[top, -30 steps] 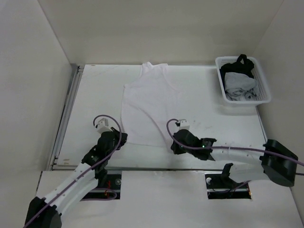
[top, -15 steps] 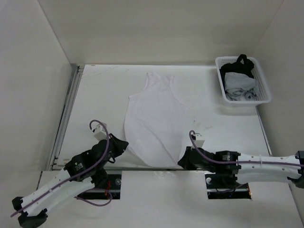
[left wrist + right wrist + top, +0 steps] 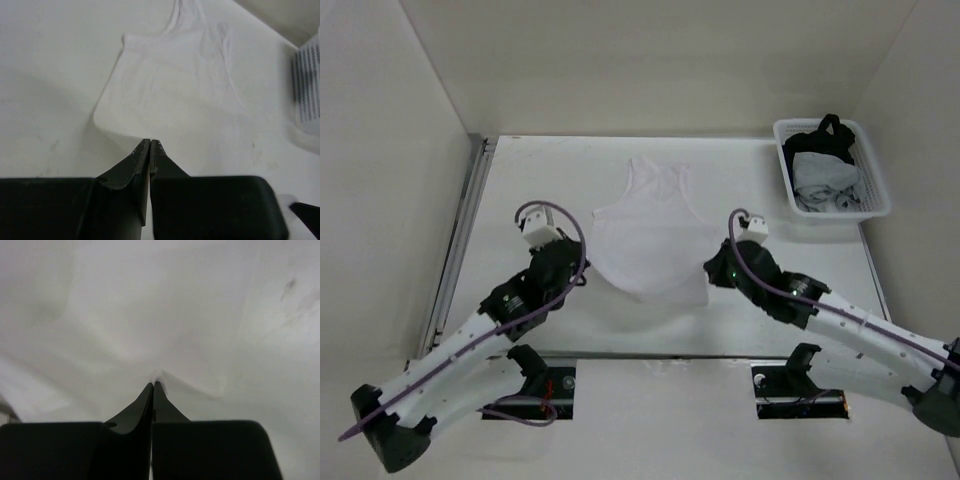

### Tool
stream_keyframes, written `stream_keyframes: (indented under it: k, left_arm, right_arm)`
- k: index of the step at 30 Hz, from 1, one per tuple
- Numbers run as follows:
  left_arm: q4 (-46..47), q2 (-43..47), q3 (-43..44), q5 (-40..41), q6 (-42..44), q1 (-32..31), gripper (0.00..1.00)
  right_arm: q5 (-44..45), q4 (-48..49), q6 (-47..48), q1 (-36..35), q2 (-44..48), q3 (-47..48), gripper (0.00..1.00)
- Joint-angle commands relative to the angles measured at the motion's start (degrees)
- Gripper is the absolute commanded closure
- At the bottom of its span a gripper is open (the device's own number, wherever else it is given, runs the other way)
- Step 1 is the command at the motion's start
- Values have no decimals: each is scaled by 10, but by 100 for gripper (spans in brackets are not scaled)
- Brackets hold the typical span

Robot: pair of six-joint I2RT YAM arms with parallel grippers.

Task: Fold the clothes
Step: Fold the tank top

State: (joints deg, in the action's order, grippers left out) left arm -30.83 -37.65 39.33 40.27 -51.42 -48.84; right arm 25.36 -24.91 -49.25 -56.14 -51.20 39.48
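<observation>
Top external view gives you the clothes [image 3: 650, 235], a white sleeveless shirt, lying in the middle of the counter [image 3: 520, 190] with the straps toward the far side. Your left pincer [image 3: 586, 279] is fully closed at the near left corner; in the left wrist view the fabric edge reaches its tips. Your right pincer [image 3: 709, 272] is closed too, and it pinches a small peak of fabric at the near right corner. A white basket [image 3: 878, 185] with dark and grey clothing stands in the far right corner

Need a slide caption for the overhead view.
Left pincer and right pincer pinch near corners of the white shirt on the table.
</observation>
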Motion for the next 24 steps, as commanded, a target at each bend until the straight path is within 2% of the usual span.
stream_keyframes:
  k: [1,4,6,10,14,17,24]
  left_arm:
    - [224,-90,45,-42,168,103,100]
    - [288,-215,96,-164,173,241,100]
    - [307,-310,132,-214,128,302,100]
    - [353,-497,241,-217,139,323,100]
    - [340,-620,375,-234,148,328,100]
    - [294,-713,503,-238,157,333,100]
    - [207,-870,736,-240,184,341,99]
  right_arm:
    - [-65,135,155,116,-60,46,100]
    - [-110,166,186,192,-129,102,100]
    - [-122,182,188,228,-175,141,100]
    - [-146,200,200,276,-281,229,100]
    - [-163,203,204,311,-377,309,100]
    - [-182,193,204,332,-446,377,100]
    - [-202,154,207,369,-571,501,100]
